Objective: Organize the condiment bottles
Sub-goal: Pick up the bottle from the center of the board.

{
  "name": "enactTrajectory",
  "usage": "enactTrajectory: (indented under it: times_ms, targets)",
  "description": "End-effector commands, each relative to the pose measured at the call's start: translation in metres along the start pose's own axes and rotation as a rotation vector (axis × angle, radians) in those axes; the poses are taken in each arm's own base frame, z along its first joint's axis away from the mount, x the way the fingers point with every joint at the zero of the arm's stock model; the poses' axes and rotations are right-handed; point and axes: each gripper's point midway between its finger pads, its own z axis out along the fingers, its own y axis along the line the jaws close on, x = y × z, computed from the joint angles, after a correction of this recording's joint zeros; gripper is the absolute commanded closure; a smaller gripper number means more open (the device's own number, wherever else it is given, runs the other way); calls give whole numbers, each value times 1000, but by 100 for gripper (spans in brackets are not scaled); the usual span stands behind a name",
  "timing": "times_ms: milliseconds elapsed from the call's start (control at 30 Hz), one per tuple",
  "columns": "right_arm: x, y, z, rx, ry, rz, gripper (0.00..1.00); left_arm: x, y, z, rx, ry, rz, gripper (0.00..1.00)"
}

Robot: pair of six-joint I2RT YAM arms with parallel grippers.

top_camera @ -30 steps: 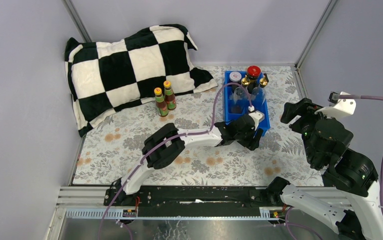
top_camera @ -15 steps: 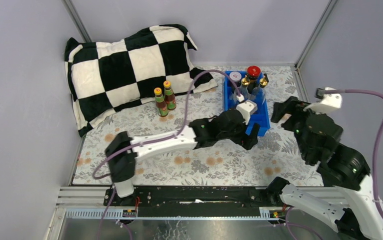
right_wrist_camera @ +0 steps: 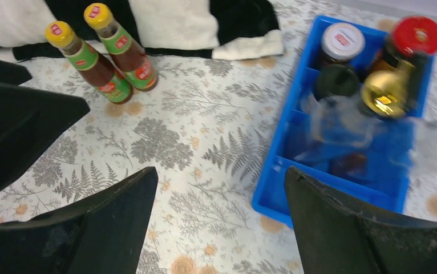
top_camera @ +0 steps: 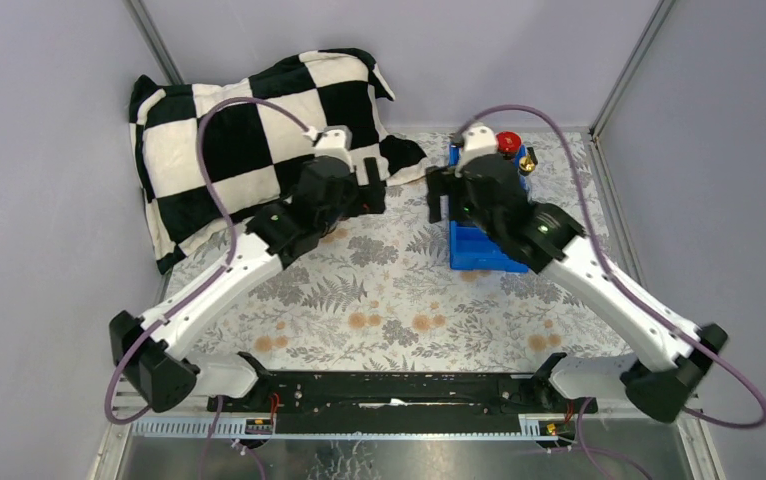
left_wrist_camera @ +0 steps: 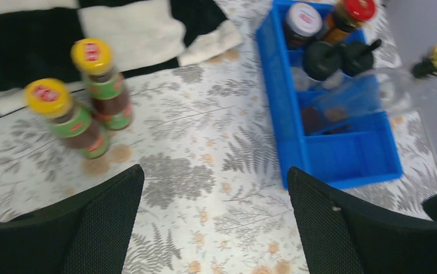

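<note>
The left hand (left_wrist_camera: 213,222) is wide open and holds nothing. The right hand (right_wrist_camera: 222,220) is wide open too, with nothing in it. The right hand hangs just left of the blue tray (left_wrist_camera: 342,162). The left hand is farther left of the tray, near the checked pillow (top_camera: 249,120).

Two sauce bottles (left_wrist_camera: 93,83) with yellow caps stand side by side on the counter (left_wrist_camera: 205,142). They are well apart from the tray, on its left. Each has a green and red label and a red mark on its cap. The words are too small to read.

At the tray's far end sit a white-lidded jar (left_wrist_camera: 302,20) and a red-lidded jar (left_wrist_camera: 354,10). Two black-capped shakers (left_wrist_camera: 320,57) stand just in front of them. A clear bottle with a gold top (right_wrist_camera: 383,94) is in the tray too, maybe in the middle part, but it is blurry.
</note>
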Motion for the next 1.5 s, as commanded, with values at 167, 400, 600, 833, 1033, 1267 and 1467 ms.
enactTrajectory:
  times_ms: [167, 400, 600, 833, 1033, 1267, 1467]
  targets:
    - [-28, 86, 96, -248, -55, -93, 11, 2, 97, -31, -286, -70, -131, 1]
    - [-9, 140, 165, -401, -23, -152, 14, 14, 150, -38, -344, -72, -226, 1]
    - [-6, 161, 198, -452, -48, -174, 14, 21, 159, -37, -334, -52, -225, 1]
    - [-14, 172, 226, -456, -141, -204, 14, 22, 157, -34, -313, -43, -217, 1]
    - [-9, 179, 250, -451, -155, -203, 15, 17, 154, -35, -296, -52, -211, 1]
    - [-8, 182, 272, -421, -158, -182, 17, 9, 153, -38, -292, -61, -192, 1]
    - [-6, 178, 288, -396, -162, -156, 23, 3, 154, -41, -289, -70, -178, 1]
